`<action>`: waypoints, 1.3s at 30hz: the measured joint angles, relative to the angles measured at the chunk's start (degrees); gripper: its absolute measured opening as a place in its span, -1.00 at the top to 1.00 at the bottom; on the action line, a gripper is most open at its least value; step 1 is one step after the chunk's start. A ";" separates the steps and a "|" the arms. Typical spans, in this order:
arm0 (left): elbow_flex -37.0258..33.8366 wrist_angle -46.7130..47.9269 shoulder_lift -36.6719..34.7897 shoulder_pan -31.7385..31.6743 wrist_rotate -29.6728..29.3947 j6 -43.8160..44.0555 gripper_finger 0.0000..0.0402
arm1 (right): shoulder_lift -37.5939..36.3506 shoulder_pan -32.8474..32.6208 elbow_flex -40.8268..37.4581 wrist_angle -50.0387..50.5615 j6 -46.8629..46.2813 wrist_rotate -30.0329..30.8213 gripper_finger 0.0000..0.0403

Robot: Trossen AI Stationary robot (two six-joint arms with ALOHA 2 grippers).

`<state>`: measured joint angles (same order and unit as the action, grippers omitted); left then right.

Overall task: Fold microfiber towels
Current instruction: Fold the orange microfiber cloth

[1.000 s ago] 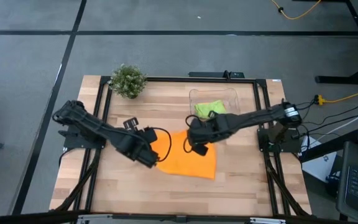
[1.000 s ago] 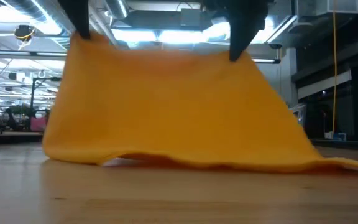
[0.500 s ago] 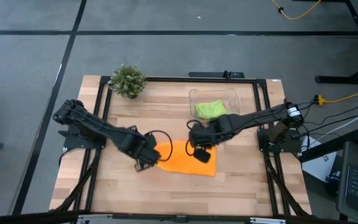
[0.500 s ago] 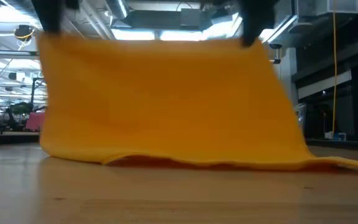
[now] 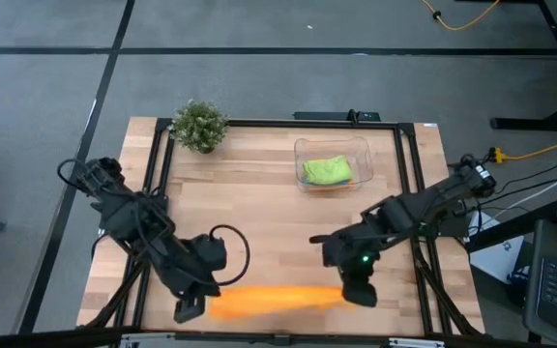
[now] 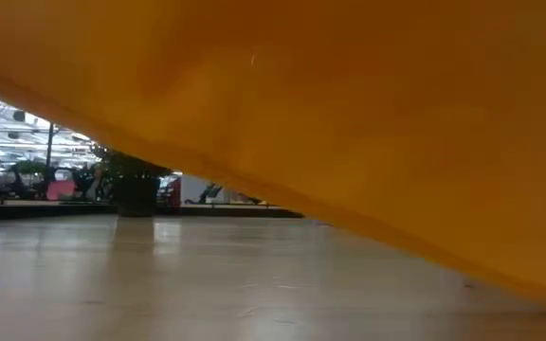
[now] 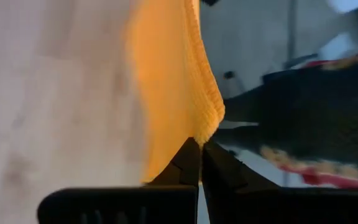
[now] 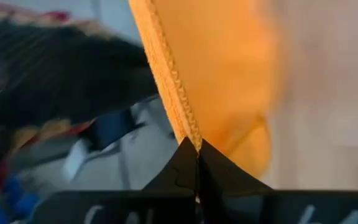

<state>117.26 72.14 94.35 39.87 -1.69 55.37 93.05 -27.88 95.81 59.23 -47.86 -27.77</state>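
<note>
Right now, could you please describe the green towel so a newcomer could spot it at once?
On the wooden table, look at the far side, right of the potted plant. There sits a clear tub; the lime green towel lies bunched inside it, unlike the orange towel stretched along the near edge.

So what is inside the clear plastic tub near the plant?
The clear plastic tub holds a crumpled lime green towel. Whether anything lies beneath that towel cannot be seen, because it covers most of the tub's floor. The orange towel is elsewhere, held at the table's near edge.
</note>
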 joint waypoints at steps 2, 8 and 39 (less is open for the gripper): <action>-1.18 1.37 -0.03 -0.91 -1.44 -0.87 1.00 | -0.39 0.41 -0.02 1.78 -0.02 5.03 1.00; -12.76 5.17 -0.02 -6.80 -2.07 -1.86 1.00 | 2.78 4.87 -0.12 12.76 3.29 18.27 1.00; -43.70 -6.08 0.04 -12.20 -17.49 -8.43 1.00 | 17.51 9.79 -6.94 9.58 10.27 46.53 1.00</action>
<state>73.56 66.06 94.39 27.67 -19.18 46.94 110.56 -18.09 88.87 68.81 -37.59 18.76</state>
